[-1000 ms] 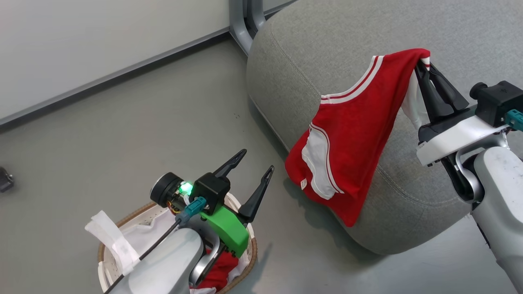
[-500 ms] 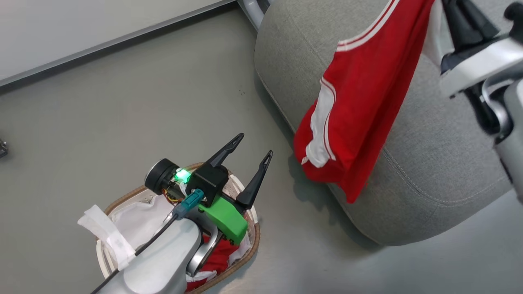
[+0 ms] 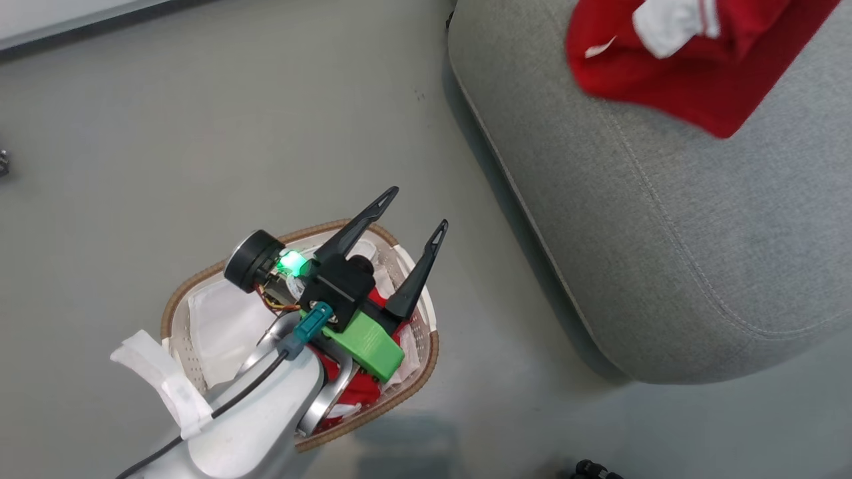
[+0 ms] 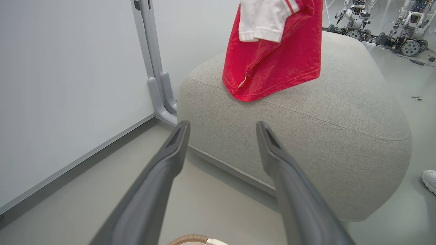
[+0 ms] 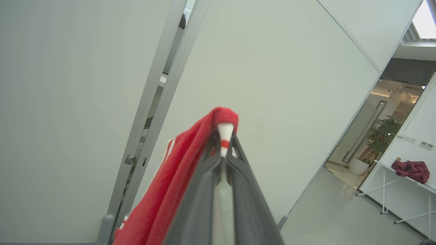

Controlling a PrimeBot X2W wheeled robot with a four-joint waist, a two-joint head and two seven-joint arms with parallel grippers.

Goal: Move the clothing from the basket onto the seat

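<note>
Since a second ago the red garment [image 3: 665,86] has gone from draping the near flank of the seat [image 3: 665,233] to hanging above its top. Right fingers [image 5: 223,153] are clamped on its white trim. It hangs straight down with its hem at the cushion, likely ready to release. Left fingers [image 3: 421,266], spread wide and empty, hover over the basket [image 3: 416,336] — nearer the clothing [image 3: 223,322] left inside.

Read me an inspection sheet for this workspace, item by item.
Surface: grey floor.
Job's things: basket on the floor holds white and red clothes; red garment hangs over the seat.
Clutter: small dark object at the floor's edge.
Grippers: left gripper open above the basket; right gripper shut on the red garment.
Cables: black cable along the left forearm.
Surroundings: white wall, grey post, other robots, a shoe.
</note>
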